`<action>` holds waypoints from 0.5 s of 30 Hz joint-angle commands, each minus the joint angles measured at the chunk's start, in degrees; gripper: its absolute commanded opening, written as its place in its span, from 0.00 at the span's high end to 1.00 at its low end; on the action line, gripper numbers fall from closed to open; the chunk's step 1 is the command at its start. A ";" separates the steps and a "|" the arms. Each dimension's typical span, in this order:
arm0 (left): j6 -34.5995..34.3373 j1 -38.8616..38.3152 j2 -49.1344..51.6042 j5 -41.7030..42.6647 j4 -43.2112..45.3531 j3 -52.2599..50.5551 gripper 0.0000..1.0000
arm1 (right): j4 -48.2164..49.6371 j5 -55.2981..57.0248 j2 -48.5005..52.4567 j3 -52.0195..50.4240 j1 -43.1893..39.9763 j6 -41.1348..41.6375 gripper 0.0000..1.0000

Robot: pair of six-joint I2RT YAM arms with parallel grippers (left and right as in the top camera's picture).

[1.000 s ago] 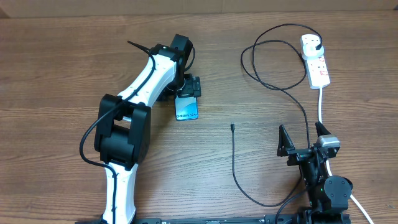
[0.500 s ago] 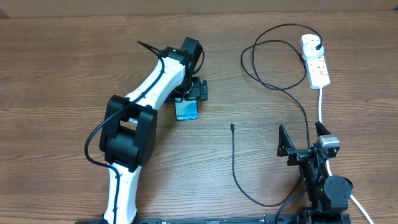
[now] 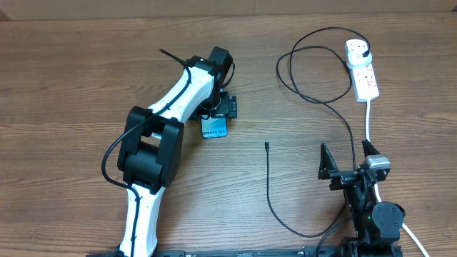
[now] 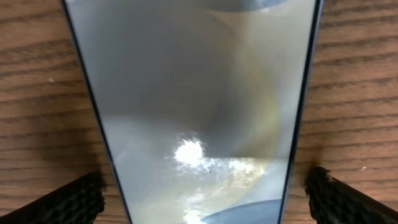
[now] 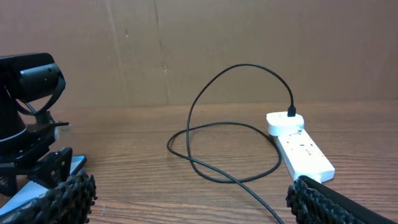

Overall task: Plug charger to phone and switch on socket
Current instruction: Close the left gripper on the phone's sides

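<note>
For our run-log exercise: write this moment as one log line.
left gripper: open, astride phone | right gripper: open, empty | charger: tip loose on table | socket: charger plugged in

Bright, even light — blurred glare on the phone (image 4: pixel 189 152).
</note>
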 commanded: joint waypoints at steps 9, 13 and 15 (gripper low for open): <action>-1.66 -0.15 0.55 -2.08 0.20 1.38 0.01 | 0.24 0.55 -0.26 -0.59 0.33 0.42 0.00; -1.84 -0.15 0.57 -2.05 0.20 1.38 0.00 | 0.24 0.55 -0.26 -0.59 0.33 0.42 0.00; -1.84 -0.15 0.72 -1.90 0.17 1.38 0.00 | 0.24 0.55 -0.26 -0.59 0.31 0.42 0.00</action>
